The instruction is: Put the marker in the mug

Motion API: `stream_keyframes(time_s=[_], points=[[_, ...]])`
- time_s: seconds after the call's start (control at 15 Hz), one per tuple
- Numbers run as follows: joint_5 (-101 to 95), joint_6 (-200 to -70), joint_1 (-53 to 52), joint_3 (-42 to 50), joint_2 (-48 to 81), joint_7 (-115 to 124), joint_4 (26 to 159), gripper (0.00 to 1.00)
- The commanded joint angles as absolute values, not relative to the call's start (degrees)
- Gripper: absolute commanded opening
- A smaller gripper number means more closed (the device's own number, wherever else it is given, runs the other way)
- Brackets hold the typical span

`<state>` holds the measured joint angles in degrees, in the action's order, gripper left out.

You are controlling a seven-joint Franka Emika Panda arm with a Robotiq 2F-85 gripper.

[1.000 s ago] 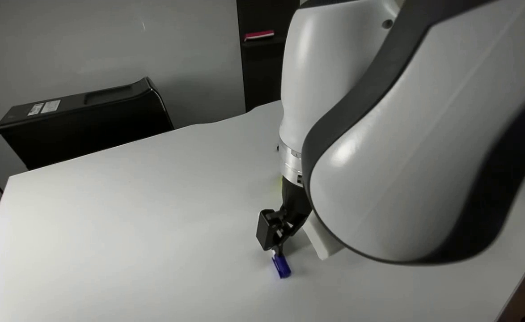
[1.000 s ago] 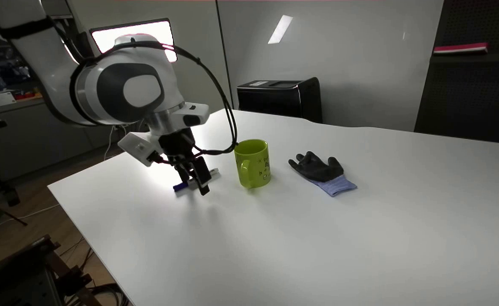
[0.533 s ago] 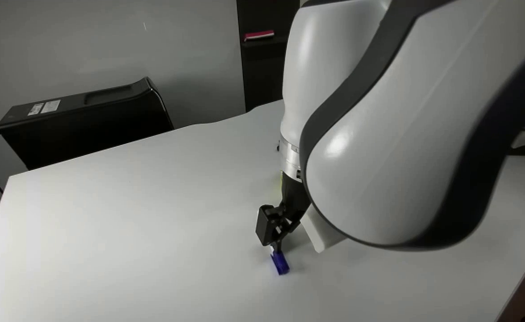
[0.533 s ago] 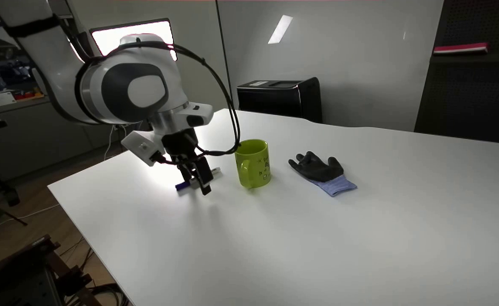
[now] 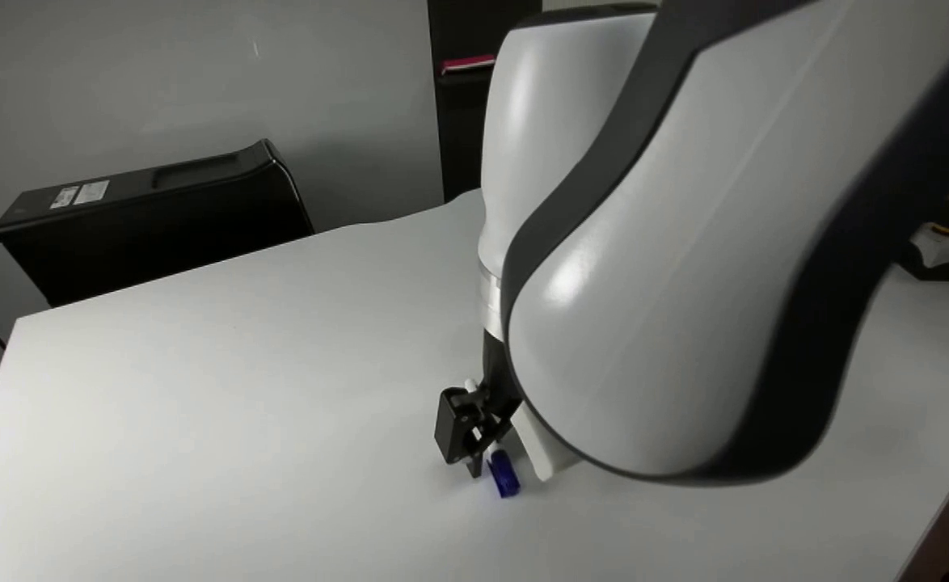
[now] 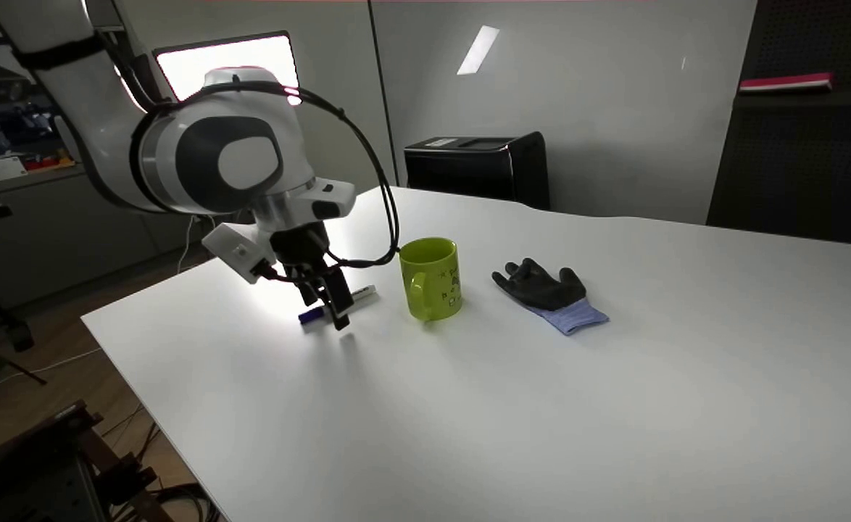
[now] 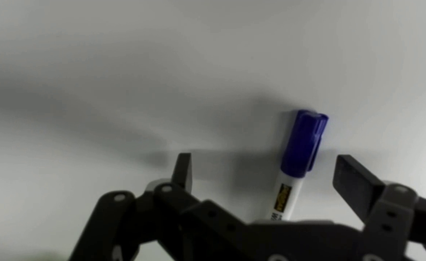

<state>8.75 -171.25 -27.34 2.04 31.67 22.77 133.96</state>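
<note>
The marker lies flat on the white table (image 6: 614,420). Its blue-purple cap (image 7: 302,145) and part of its white barrel (image 7: 287,195) show in the wrist view; the rest is hidden by the gripper. The marker also shows in both exterior views (image 5: 504,475) (image 6: 364,293). My gripper (image 7: 265,159) is open and low over the table. The marker lies between its fingers, touching neither, closer to the right finger (image 7: 358,185) in the wrist view. The yellow-green mug (image 6: 433,279) stands upright beside the gripper in an exterior view, handle towards the camera.
A black and blue glove (image 6: 545,293) lies on the table beyond the mug. A black box (image 5: 159,218) stands behind the table edge. Dark cables (image 6: 378,159) loop from the arm close to the mug's rim.
The marker shifted slightly with the gripper at first, then stayed put. The gripper has since moved a little sideways, and its fingertip now stands beside the cap instead of over it.
</note>
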Motion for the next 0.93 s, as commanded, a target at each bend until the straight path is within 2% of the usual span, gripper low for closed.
stream_keyframes(time_s=[0.0, 0.07, 0.13, 0.8, 0.87], points=[[8.7, -170.8, -27.0, 1.6, 33.4, 24.6, 131.9, 1.00], [8.7, -171.0, -27.2, 1.8, 33.7, 24.6, 131.7, 0.75], [8.6, -170.7, -27.4, 2.0, 34.1, 24.7, 131.4, 0.74], [8.3, -169.8, -28.3, 3.8, 34.1, 26.1, 130.3, 0.05], [8.4, -169.5, -27.8, 3.6, 33.8, 25.9, 130.5, 0.01]])
